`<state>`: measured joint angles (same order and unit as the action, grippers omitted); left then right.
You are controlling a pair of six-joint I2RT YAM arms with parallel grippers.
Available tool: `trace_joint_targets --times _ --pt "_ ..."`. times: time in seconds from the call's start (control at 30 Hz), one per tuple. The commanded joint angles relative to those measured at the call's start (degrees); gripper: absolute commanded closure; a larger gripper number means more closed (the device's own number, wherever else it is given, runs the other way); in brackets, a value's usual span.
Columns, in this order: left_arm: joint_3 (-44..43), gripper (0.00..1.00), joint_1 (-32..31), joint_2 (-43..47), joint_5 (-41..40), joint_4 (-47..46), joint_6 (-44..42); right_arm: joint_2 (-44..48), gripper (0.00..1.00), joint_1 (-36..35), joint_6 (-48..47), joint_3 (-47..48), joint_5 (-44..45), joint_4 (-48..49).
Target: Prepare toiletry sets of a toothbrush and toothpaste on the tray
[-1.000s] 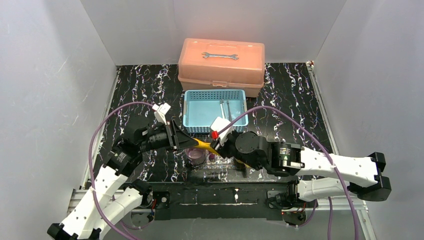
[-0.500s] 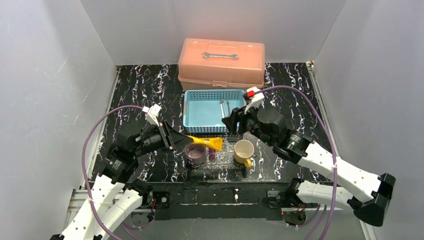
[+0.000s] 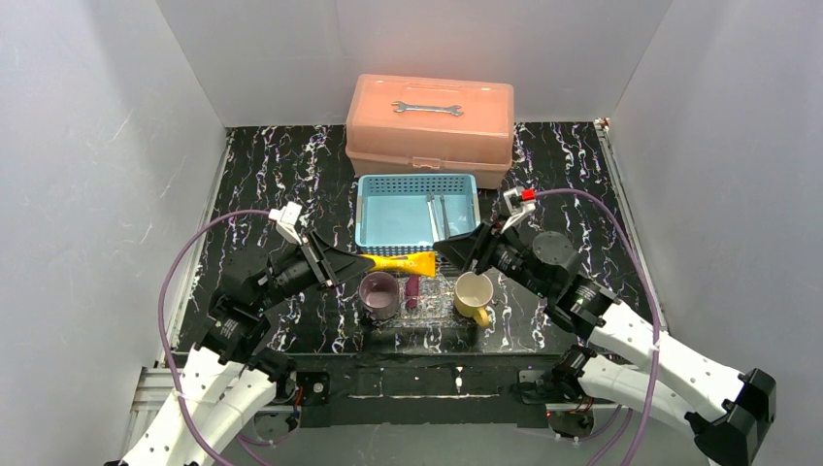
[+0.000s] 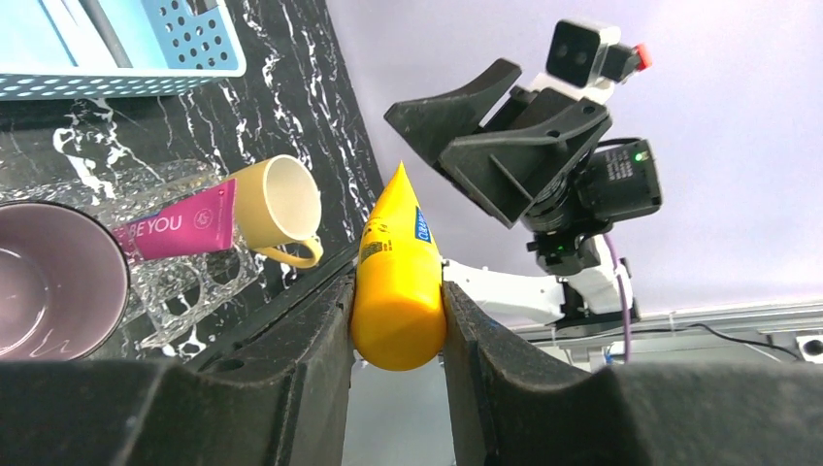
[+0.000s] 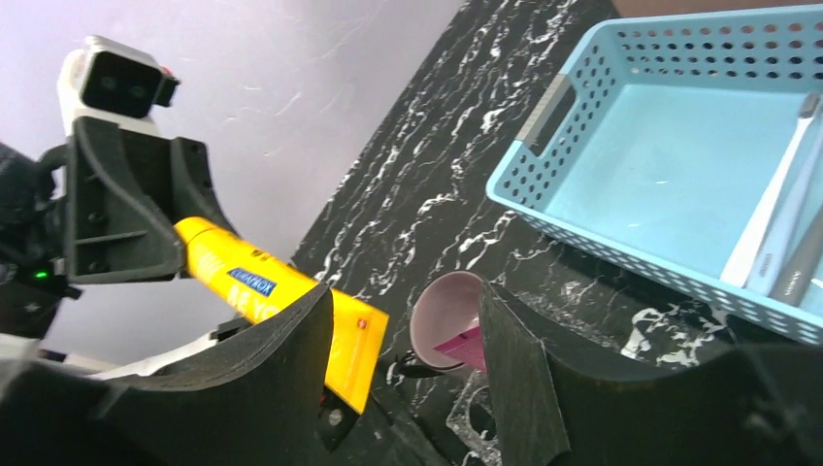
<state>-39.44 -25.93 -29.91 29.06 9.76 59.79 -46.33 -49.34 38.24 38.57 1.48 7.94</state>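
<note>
Between white walls (image 3: 97,146), black marbled table (image 3: 281,165) bears tray (image 3: 439,302).

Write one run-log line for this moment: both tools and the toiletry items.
left tool: shut on yellow tube, held aloft | right tool: open, empty | magenta tube: on tray | toothbrushes: in blue basket

yellow tube (image 5: 291,309) — clamped in left tool (image 5: 182,235), in the air
</note>
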Motion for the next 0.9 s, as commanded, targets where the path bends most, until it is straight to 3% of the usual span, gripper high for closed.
trace_joint_targets --times 0.0,0.4,0.87 --pt "1.92 1.00 0.44 1.65 -0.45 -9.08 4.52 3.90 0.35 0.56 6.26 -2.36 -4.07 10.64" --pt "2.97 1.00 0.42 3.85 -1.91 -13.80 7.37 2.84 0.35 0.65 16.11 -8.50 -8.58 23.51" --pt "3.45 1.00 0.45 3.69 -1.02 -14.77 8.71 -1.41 0.40 0.65 19.84 -9.48 -14.39 35.14"
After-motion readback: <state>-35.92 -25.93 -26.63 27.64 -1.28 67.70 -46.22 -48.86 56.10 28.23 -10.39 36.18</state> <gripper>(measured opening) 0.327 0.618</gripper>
